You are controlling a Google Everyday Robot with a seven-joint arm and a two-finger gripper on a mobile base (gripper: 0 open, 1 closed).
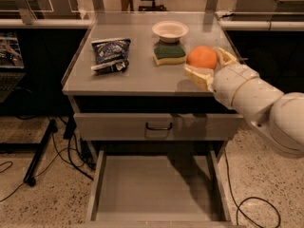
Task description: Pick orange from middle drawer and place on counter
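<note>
Our cream two-finger gripper (210, 66) clasps the small round bright orange fruit (202, 57) above the front right corner of the grey metal counter (137, 77). The open grey middle drawer (156, 186) lies bare. We judge only lowering and release remain.

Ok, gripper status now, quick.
Gripper: shut on the orange, holding it just above the right front part of the counter.
</note>
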